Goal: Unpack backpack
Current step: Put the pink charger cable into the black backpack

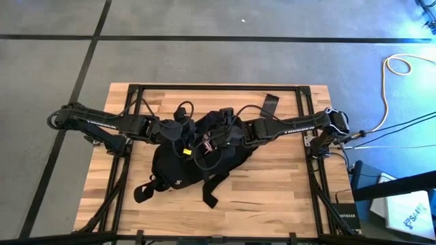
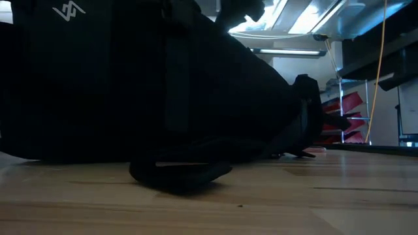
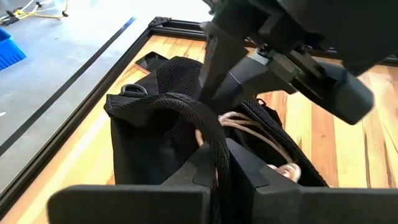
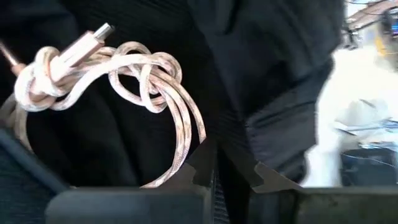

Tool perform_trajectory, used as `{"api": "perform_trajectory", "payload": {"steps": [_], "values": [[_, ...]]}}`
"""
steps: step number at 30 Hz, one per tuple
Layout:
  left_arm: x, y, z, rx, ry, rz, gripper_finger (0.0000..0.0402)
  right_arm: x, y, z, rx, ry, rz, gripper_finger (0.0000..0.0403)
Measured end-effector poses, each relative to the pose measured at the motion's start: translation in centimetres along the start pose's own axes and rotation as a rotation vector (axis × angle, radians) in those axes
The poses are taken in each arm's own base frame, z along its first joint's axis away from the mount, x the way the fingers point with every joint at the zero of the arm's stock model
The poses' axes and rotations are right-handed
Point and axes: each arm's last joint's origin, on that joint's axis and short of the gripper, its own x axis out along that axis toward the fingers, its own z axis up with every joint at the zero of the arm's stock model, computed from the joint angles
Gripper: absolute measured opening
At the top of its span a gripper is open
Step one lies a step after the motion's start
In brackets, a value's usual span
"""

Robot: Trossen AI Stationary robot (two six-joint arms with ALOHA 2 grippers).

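While the backpack (image 1: 178, 167) lies on the wooden table (image 1: 272, 184) under both my wrists, most of it reads as one dark mass, and from table height it fills about half of the low view, so neither pair of my jaws shows there. My left gripper (image 3: 219, 163) sits over the bag's upper end, jaws closed on a fold of black webbing strap (image 3: 186, 112) that arches up just ahead of them; past that fold the bag's mouth is in shadow and I cannot make out what is inside. Beside the strap, a coiled pale braided cable (image 3: 258, 134) rests on the fabric, partly covered by my other arm crossing above it. A flat black phone (image 3: 151, 60) lies on the wood beyond the bag, half cut off by it. My right gripper (image 4: 217, 168) has its jaws closed on a pinch of black bag fabric right at the tips. Next to them lies the same cable, knotted around its metal plug (image 4: 93, 37); its far loops run out of sight.
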Motion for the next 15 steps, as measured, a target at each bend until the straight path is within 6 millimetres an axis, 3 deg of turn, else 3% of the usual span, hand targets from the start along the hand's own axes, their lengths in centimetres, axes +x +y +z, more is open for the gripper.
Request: {"api": "perform_trajectory", "payload": {"steps": [15], "values": [[0.0, 0.0, 0.0, -0.001, -0.001, 0.0, 0.0006, -2.6, 4.6, -0.8, -0.057, 0.103, 0.188, 0.0]]}}
